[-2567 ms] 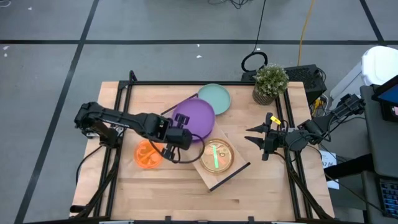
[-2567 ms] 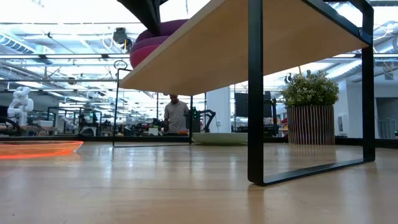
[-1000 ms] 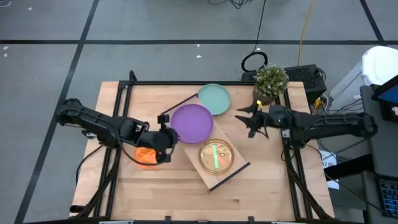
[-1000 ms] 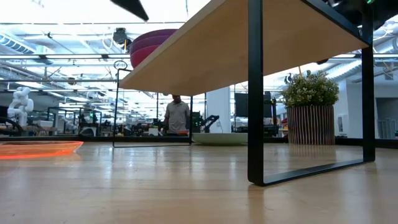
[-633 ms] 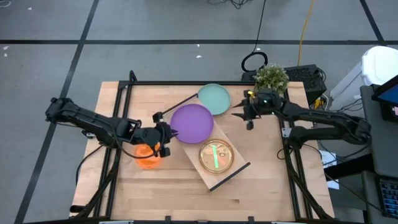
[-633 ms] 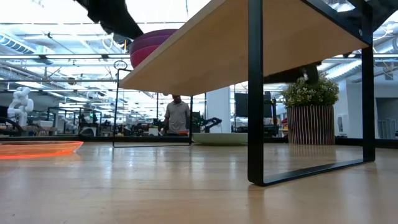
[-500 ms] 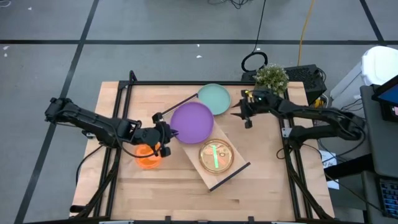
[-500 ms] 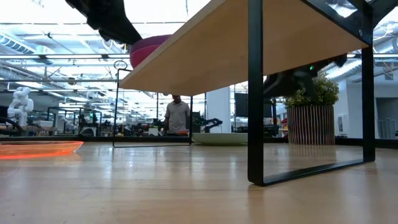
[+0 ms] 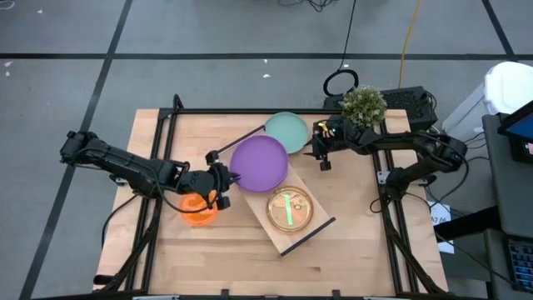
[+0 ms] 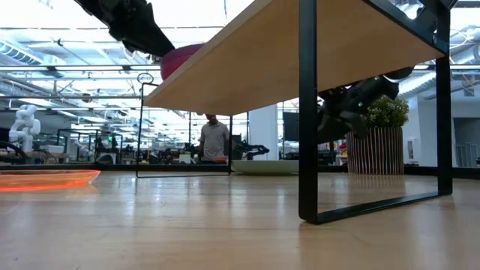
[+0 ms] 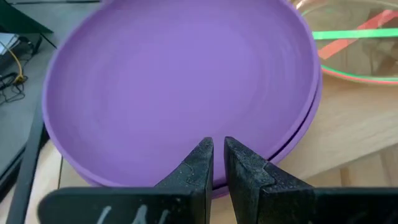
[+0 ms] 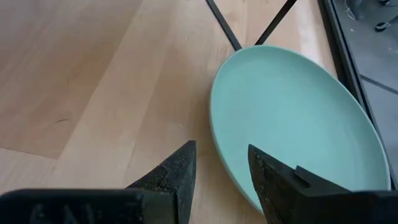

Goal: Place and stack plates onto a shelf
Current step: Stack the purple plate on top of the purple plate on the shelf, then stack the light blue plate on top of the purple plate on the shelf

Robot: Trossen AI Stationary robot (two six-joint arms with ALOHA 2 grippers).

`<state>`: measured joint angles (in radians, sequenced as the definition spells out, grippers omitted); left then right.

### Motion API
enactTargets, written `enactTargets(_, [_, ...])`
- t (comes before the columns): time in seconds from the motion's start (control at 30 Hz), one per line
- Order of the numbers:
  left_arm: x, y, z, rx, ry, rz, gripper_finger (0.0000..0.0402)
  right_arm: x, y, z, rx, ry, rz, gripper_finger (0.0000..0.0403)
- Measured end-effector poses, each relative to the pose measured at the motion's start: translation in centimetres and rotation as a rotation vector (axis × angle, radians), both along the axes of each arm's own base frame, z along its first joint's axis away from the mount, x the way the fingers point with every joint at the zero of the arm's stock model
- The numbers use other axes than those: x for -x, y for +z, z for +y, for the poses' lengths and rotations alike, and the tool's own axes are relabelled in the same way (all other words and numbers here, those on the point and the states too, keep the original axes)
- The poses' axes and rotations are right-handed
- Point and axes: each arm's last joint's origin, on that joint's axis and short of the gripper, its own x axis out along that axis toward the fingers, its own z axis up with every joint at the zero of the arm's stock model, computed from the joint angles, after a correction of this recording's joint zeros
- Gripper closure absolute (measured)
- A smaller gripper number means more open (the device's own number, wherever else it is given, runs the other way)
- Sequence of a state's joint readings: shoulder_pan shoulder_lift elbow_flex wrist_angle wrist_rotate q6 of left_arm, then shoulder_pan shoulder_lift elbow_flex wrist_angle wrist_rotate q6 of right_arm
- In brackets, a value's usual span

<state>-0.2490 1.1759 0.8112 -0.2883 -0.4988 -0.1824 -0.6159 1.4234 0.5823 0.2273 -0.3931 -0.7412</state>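
Note:
A large purple plate (image 9: 262, 160) (image 11: 174, 81) lies on a second plate, whose rim (image 11: 292, 146) shows beneath it, at the far left end of the shelf (image 9: 321, 225). My left gripper (image 9: 226, 177) (image 11: 214, 149) is at the purple plate's left rim, shut to a narrow slit. A teal plate (image 9: 285, 131) (image 12: 292, 118) lies flat on the table behind the shelf. My right gripper (image 9: 316, 152) (image 12: 222, 163) hangs open above the teal plate's right edge, clear of it. Translucent plates (image 9: 290, 208) sit on the shelf's near end. Orange plates (image 9: 198, 210) lie on the table. My left gripper's fingertips (image 11: 202, 155) stand over the purple plate's rim (image 11: 155, 177), coming slanting down from the table's left. The fingers hide the rim under them, so I cannot tell whether they touch it.
A potted plant (image 9: 363, 111) (image 10: 373, 139) stands at the far right corner, just behind my right arm. Black frame rails (image 9: 158, 142) run along the table's sides. A person (image 10: 214, 139) stands far off in the room. Bare wood lies near the front edge.
My right gripper has swung from the table's right side toward the far left and sunk to the teal plate's edge, rolling as it went; its fingers stay apart. My left gripper has turned at the purple plate's left rim. The upper purple plate has come down onto the one beneath it; the other plates have kept their places.

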Motion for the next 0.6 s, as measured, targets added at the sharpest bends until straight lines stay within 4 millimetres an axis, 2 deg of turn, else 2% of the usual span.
enactTargets(0.33, [0.0,0.5,0.4,-0.019,-0.004,-0.026,0.0355,-0.1,0.0,-0.1,0.031,0.013,0.000,0.0275])
enactTargets(0.6, [1.2,2.3,0.6,-0.007,-0.011,-0.119,0.0355,0.0,0.0,-0.1,0.031,-0.010,0.008,0.0274])
